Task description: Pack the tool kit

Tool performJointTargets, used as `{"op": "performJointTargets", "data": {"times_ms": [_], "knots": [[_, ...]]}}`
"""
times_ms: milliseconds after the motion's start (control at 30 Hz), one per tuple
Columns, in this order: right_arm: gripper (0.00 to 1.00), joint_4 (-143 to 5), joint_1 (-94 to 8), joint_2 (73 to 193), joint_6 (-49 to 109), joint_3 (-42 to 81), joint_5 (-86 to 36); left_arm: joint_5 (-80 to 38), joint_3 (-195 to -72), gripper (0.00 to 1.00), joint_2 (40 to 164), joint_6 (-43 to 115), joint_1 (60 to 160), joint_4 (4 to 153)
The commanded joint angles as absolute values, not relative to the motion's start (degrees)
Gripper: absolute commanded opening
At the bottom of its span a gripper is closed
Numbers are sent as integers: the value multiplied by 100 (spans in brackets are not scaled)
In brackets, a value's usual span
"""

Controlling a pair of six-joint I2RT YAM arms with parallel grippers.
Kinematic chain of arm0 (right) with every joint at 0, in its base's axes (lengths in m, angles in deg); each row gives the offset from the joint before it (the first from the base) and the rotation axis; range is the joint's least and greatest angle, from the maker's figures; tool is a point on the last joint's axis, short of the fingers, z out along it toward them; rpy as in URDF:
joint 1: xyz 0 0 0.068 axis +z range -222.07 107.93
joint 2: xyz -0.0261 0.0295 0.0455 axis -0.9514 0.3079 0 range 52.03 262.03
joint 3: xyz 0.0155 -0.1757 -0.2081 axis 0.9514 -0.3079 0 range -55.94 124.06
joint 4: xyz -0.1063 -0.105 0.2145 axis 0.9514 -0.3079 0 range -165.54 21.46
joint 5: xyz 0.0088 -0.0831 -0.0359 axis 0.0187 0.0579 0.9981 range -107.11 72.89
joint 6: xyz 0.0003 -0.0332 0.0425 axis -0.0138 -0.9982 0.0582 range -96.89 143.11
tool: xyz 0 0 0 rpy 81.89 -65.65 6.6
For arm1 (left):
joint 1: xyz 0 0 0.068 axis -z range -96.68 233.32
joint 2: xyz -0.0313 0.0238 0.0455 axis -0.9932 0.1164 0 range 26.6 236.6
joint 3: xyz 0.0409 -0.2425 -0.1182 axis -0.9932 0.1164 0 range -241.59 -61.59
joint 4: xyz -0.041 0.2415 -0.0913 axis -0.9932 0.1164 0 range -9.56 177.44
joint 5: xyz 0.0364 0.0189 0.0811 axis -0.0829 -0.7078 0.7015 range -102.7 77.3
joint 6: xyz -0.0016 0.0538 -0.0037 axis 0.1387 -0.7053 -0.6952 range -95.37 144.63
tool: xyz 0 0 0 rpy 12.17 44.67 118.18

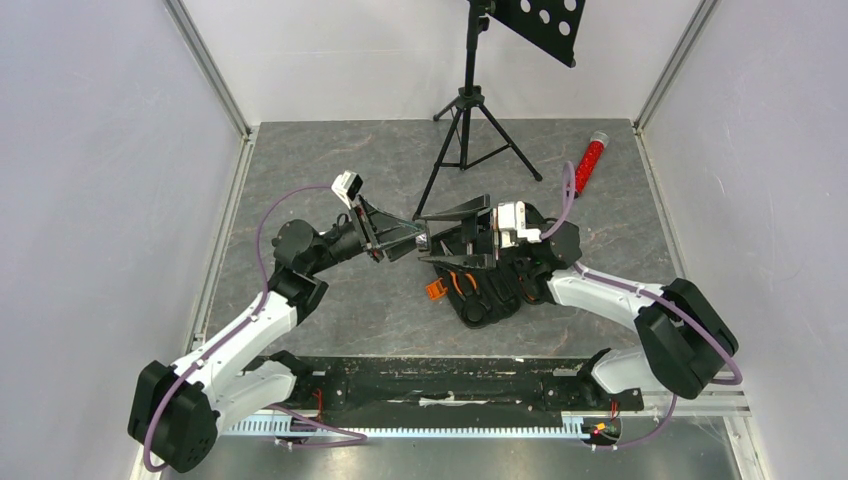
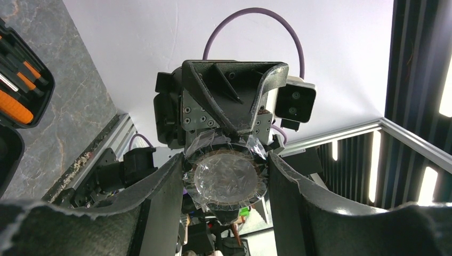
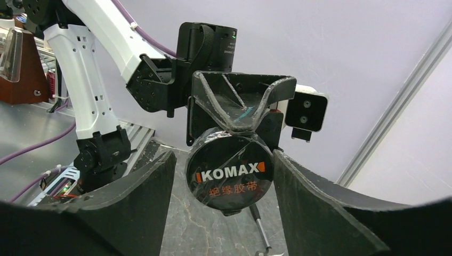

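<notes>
top external view, and you've got both arms meeting over the middle of the table [image 1: 330,300]: left gripper [image 1: 403,241] and right gripper [image 1: 452,237] nose to nose, with a roll of komax tape [image 1: 425,241] up in the air between them. left wrist view: the left gripper's fingers [image 2: 165,197] press onto either side of the roll's plastic wrap, so that one is pinching the tape. right wrist view, label facing you: the right gripper brackets the same roll, turned a quarter against the left one. one finger [image 3: 298,186] touches the rim and a thin sliver of background shows at the other, so i cannot tell whether it is gripping or only standing round the roll. the tool kit case [image 1: 485,305] lies open on the table right beneath the right wrist, orange latch [image 1: 434,290] toward the left arm, orange-handled tools [image 2: 13,106] in their slots. behind the case stands the tripod stand [image 1: 466,120], and the red tube [image 1: 590,162] lies at the far right.
</notes>
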State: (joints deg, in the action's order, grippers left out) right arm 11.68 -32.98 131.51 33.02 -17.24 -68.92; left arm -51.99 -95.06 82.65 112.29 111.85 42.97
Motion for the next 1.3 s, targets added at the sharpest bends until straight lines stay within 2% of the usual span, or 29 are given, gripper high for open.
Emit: {"op": "performJointTargets", "data": {"times_ms": [0,300,367,533,633,733,833,967,1133,1267], "knots": [[66,1574,-3322,13197,3489,-1489,-7140,-5216,-9497,46,8144,11443,11210,3966],[40,1530,-3384,13245,3758,-1402,-7350,-5225,-9504,47,8134,11423,11208,3962],[39,1523,-3392,13241,3810,-1409,-7395,-5241,-9505,53,8128,11364,11209,4004],[37,1381,-3434,13135,3788,-1461,-7448,-5268,-9592,81,8103,10975,11188,4438],[36,1289,-3479,13060,3753,-1544,-7467,-5269,-9794,84,7993,10404,11116,5182],[33,934,-3533,12948,3617,-1664,-7387,-5097,-10226,84,7769,9343,10926,6646],[31,-198,-3553,12677,2933,-1760,-7116,-4234,-10865,85,7504,7807,10759,8829],[31,-2504,-3553,12188,1633,-1783,-6493,-1965,-11654,85,7266,6001,10753,10957],[31,-5407,-3479,11729,618,-1592,-5164,292,-11596,85,6836,4878,10749,11618],[32,-6906,-3237,11511,329,-1604,-4020,1054,-11219,85,6500,4300,10749,11473]]}}
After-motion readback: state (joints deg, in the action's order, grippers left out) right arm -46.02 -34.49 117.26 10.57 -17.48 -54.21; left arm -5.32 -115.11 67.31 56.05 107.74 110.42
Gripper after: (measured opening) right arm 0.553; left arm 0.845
